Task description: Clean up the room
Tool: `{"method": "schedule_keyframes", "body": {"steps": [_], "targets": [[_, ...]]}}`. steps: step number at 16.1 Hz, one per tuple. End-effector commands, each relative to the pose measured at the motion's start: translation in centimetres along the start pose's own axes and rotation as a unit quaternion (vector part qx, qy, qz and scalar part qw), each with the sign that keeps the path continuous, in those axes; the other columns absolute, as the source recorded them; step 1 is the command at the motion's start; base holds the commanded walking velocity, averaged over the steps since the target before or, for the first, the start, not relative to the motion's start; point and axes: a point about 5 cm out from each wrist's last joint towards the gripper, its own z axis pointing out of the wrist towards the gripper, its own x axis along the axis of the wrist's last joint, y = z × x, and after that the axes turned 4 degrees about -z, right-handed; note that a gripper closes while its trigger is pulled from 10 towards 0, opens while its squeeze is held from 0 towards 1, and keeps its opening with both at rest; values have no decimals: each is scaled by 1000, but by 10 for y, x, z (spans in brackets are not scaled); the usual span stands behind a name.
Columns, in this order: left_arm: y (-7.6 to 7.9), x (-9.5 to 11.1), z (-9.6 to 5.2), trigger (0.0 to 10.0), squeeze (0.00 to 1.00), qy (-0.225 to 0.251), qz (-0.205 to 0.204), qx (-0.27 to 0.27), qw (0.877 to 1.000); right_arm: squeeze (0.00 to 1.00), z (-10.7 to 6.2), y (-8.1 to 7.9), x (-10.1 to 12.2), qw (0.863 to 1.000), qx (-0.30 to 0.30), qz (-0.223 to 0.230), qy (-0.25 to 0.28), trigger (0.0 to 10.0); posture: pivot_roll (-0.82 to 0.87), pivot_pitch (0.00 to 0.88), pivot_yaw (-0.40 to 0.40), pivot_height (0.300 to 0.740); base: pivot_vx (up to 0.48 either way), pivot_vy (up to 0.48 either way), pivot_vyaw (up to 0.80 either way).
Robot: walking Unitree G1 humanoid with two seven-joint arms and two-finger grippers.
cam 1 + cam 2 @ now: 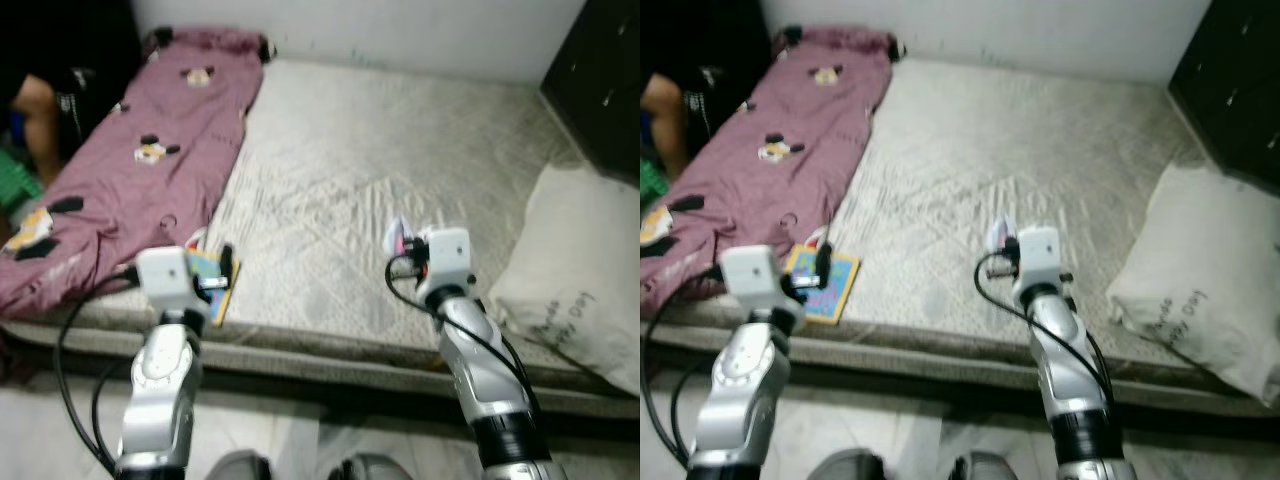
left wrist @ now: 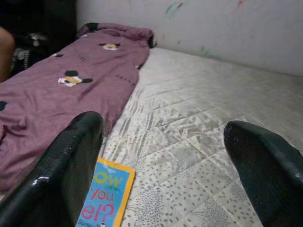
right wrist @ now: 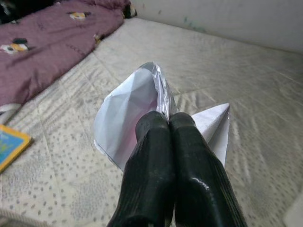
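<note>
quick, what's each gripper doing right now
Left gripper: open, holding nothing, above the book.
Right gripper: shut on a silvery wrapper over the mattress.

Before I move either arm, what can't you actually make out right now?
- Book: the left gripper's finger hides part of its title in the left wrist view; the left gripper covers part in the head views.
- Wrapper: the right gripper hides its lower part; any print is unreadable.
- Pillow: lettering blurred.

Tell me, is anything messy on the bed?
Yes. A blue book lies near the mattress edge beside the purple blanket. The right gripper pinches a crumpled wrapper. The left gripper is open.
</note>
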Motion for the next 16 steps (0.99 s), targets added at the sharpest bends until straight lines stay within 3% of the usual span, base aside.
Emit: {"method": "schedule_keyframes", "body": {"steps": [1, 6, 8, 12, 16], "targets": [[-4, 4, 0, 10000, 0, 10, 3, 5, 1000, 0, 2, -1, 5, 1000, 5, 4, 7, 10000, -60, 0, -43, 740, 0, 0, 0], [-2, 6, 0, 10000, 0, 17, -16, -11, 1000, 0, 2, -1, 4, 1000, 6, 5, 3, 10000, -63, 0, -43, 740, 0, 0, 0], [-2, 7, -1, 10000, 0, 17, -18, -12, 1000, 0, 2, -1, 3, 1000, 6, 5, 0, 10000, -63, 0, -42, 740, 0, 0, -616], [-3, 7, -1, 10000, 0, 18, -19, -16, 1000, 0, 2, -2, 4, 1000, 6, 7, 0, 10000, -65, 0, -40, 740, 272, 0, -666], [-3, 7, -1, 10000, 0, 16, -16, -16, 1000, 0, 2, -3, 4, 1000, 5, 6, 1, 10000, -67, 0, -38, 740, 289, 0, 0]]}}
